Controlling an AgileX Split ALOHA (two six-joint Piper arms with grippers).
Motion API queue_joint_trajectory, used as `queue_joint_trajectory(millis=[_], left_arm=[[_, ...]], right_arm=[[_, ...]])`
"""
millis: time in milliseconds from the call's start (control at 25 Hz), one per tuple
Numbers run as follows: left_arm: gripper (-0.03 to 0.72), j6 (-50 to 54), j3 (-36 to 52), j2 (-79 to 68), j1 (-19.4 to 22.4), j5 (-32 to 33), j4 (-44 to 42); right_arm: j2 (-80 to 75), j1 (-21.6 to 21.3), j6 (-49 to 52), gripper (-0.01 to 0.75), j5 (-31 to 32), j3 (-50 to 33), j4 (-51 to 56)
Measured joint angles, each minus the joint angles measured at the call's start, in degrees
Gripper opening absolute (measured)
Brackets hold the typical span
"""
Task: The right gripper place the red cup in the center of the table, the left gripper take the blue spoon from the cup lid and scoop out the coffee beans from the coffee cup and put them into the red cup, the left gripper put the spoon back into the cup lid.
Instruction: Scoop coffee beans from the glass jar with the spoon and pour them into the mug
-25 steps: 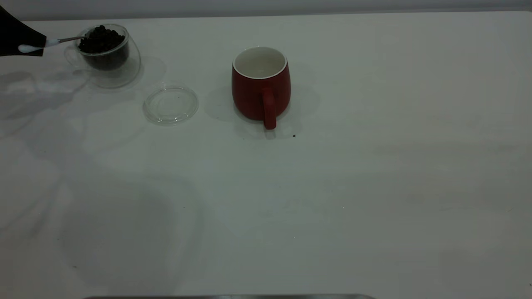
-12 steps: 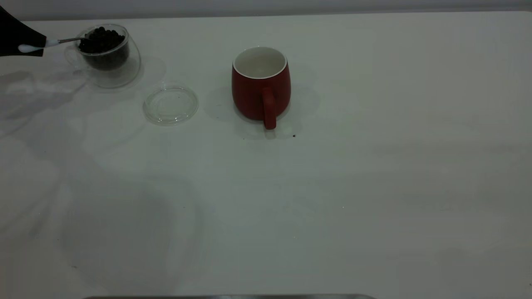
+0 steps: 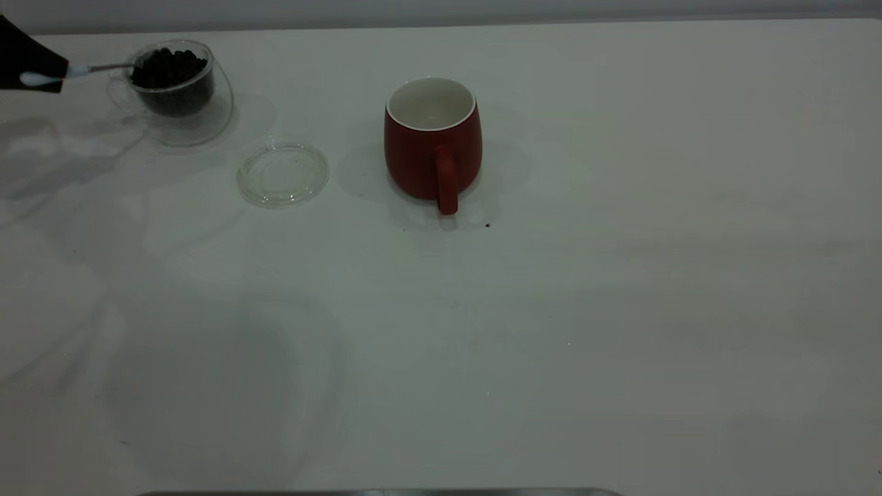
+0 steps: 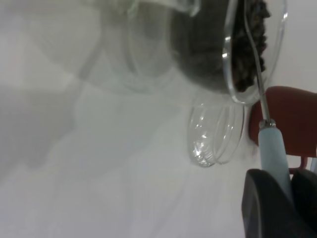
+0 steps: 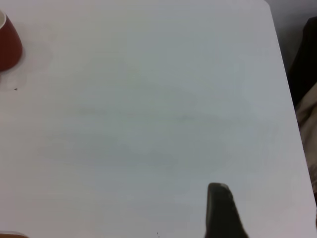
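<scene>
At the table's (image 3: pixel 551 310) far left, my left gripper (image 3: pixel 31 65) (image 4: pixel 283 179) is shut on the pale handle of the blue spoon (image 3: pixel 48 76) (image 4: pixel 274 148). The spoon's metal neck reaches over the rim of the clear coffee cup (image 3: pixel 180 103) (image 4: pixel 198 54), to the heap of coffee beans (image 3: pixel 169 67) (image 4: pixel 247 54). Its bowl is hard to make out among them. The empty cup lid (image 3: pixel 283 173) (image 4: pixel 215 134) lies between that cup and the red cup (image 3: pixel 433 141) (image 4: pixel 290 114) (image 5: pixel 7 47), which stands upright and empty, handle toward the camera.
My right gripper (image 5: pixel 220 213) is out of the exterior view and shows only as a dark part over bare table, far from the red cup. A dark speck (image 3: pixel 488 224) lies by the red cup's base. The table's right edge (image 5: pixel 290 114) is close.
The left gripper and the spoon have drawn slightly to the left, so the spoon's tip now sits nearer the coffee cup's left rim. The cups and lid have not moved.
</scene>
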State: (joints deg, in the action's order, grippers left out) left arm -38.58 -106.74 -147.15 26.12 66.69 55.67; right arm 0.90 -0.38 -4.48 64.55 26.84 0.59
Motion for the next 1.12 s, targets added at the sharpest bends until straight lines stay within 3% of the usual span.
queue_joint_trajectory(millis=[720, 1120], left_arm=[[0.124, 1.1, 0.0, 1.9, -1.5, 0.0, 0.0], [0.124, 1.8, 0.0, 2.2, -5.5, 0.0, 0.0]], right_arm=[[0.0, 0.0, 0.0, 0.479, 0.0, 0.0, 0.0], [0.0, 0.0, 0.0, 0.479, 0.0, 0.0, 0.0]])
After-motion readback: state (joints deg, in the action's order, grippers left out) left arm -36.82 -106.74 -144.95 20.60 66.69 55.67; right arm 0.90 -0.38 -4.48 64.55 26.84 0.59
